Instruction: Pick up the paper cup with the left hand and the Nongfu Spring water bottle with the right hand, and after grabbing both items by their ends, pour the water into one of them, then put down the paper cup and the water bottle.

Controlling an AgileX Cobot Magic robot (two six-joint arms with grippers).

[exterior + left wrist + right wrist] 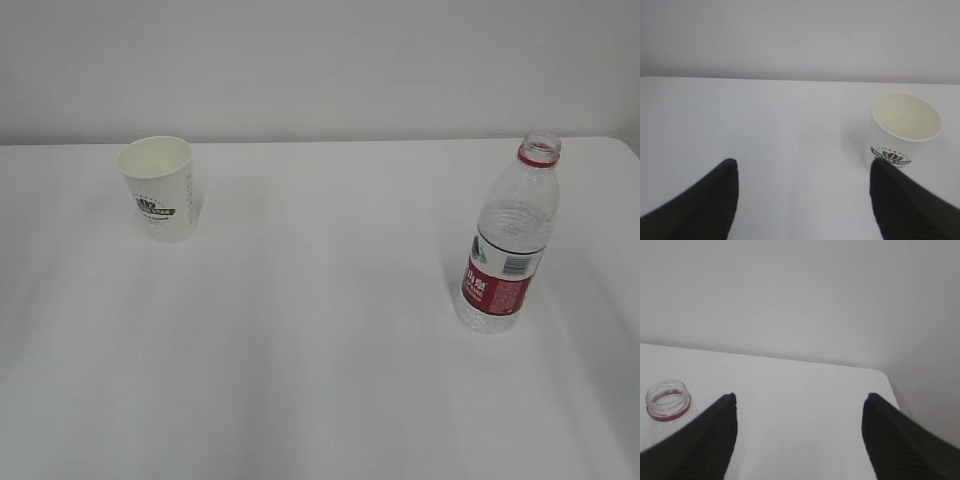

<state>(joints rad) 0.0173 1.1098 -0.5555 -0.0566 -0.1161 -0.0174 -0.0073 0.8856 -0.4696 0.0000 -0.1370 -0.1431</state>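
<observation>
Two things are standing upright and well apart on the white table: the paper cup, white with smooth sides, a dark green round logo and a cream inside, is sitting toward ten o'clock, and the taller water bottle, clear ribbed plastic with a red neck ring, no cap and a red-and-white label, is sitting toward three o'clock. The left hand is hovering with fingers spread and holding nothing, the cup lying at its two o'clock just past the right finger. The right hand is likewise gaping empty, with the bottle's open mouth showing at its nine o'clock beside the left finger.
</observation>
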